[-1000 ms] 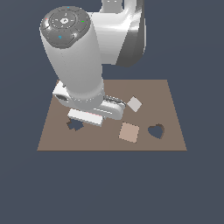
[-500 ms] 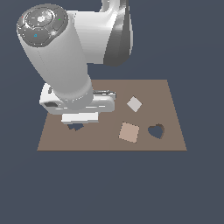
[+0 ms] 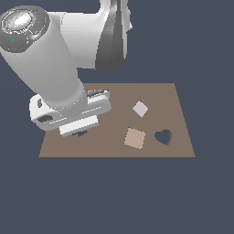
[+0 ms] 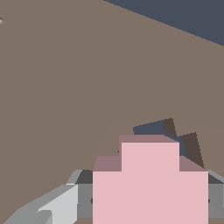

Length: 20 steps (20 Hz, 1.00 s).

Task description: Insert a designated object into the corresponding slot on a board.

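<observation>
Gripper (image 4: 148, 201) is clamped on the pink cross (image 4: 149, 183), holding it just above the board (image 3: 114, 148) at the exterior view's left end. Slot (image 4: 173, 133) sits directly beyond the cross, partly hidden by it. Tan square (image 3: 135, 138), heart cutout (image 3: 162, 136) and small pale piece (image 3: 140, 109) lie well apart on the exterior view's right.

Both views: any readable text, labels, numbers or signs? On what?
None. No words, numbers or signs on the board, the pink cross piece, the tan square or the arm. The arm's cap shows only small green and blue dots, not text.
</observation>
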Motion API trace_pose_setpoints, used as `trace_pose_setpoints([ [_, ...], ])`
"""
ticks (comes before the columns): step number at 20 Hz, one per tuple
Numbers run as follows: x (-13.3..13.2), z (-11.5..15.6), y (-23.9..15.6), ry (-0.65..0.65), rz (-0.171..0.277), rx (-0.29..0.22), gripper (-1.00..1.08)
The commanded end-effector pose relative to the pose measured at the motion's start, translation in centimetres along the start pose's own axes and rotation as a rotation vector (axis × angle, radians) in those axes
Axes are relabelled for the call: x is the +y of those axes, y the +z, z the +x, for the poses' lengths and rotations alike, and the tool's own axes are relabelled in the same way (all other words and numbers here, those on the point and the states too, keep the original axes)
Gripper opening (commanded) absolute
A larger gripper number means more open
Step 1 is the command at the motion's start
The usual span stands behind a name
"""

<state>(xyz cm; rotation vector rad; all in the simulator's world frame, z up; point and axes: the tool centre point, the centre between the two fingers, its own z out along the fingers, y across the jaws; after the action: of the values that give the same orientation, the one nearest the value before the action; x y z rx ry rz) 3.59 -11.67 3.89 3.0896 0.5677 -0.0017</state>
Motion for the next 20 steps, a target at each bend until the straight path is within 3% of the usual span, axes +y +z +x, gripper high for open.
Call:
trace_pose_setpoints([
  [1,0.5,0.1,-0.1,-0.062,0.000,0.000,-1.00],
  [10,1.6,0.6,-0.2,-0.199,0.000,0.000,-1.00],
  [20,1.8,0.7,0.0,-0.228,0.000,-0.001,-1.00],
])
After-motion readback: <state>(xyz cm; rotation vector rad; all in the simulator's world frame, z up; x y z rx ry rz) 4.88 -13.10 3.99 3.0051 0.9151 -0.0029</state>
